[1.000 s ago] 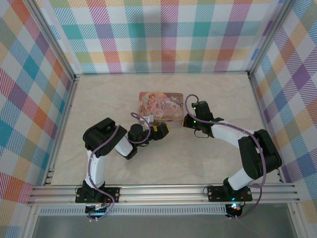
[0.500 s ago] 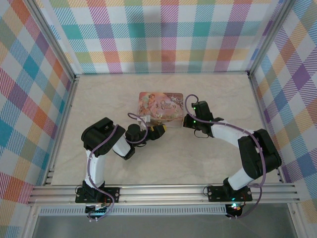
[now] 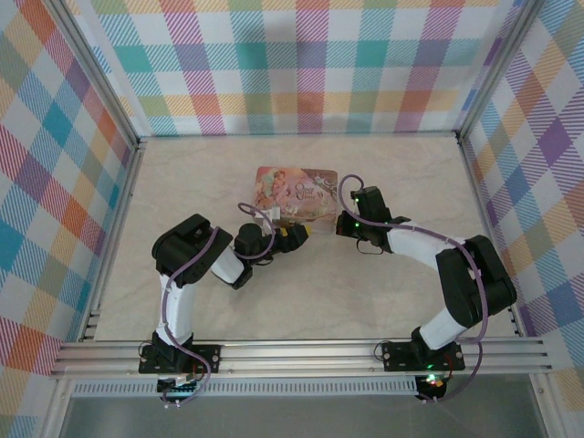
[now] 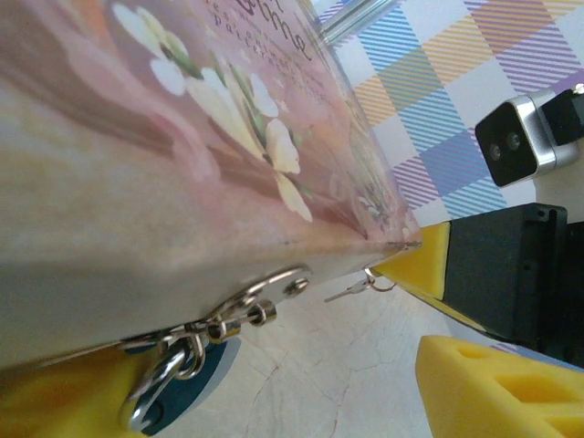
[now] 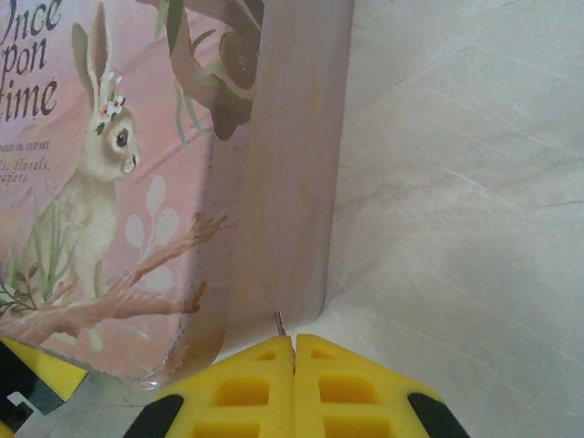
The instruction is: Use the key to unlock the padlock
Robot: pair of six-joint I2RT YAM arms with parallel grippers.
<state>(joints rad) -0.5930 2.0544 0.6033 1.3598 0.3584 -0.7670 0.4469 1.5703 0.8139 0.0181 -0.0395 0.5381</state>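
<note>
Shows the pink tin (image 3: 297, 190) lying flat near the middle of the table (image 3: 429, 173), with both arms reaching to its near edge.

In the left wrist view, places the padlock (image 4: 173, 360) low on the tin's side wall, just beside the lower-left yellow finger (image 4: 55, 397) of the left gripper (image 3: 294, 234). Cannot resolve its body, blurred and dark behind a silvery loop. Sets its long axis, together with the short chain of rings (image 4: 263, 313) above it, slanting from lower left to upper right along the wall's bottom edge, ring end toward the tin's corner.

Finds the left gripper's fingers spread wide, clamping nothing.

Shows the right gripper (image 5: 294, 345) with its yellow fingertips pressed together on the key (image 5: 280, 320), a sliver of metal standing out between them. In the right wrist view, has the key pointing up at the tin's corner. In the left wrist view, has it lying nearly level, small ring at the gripper end, tip toward the padlock yet apart from it.
</note>
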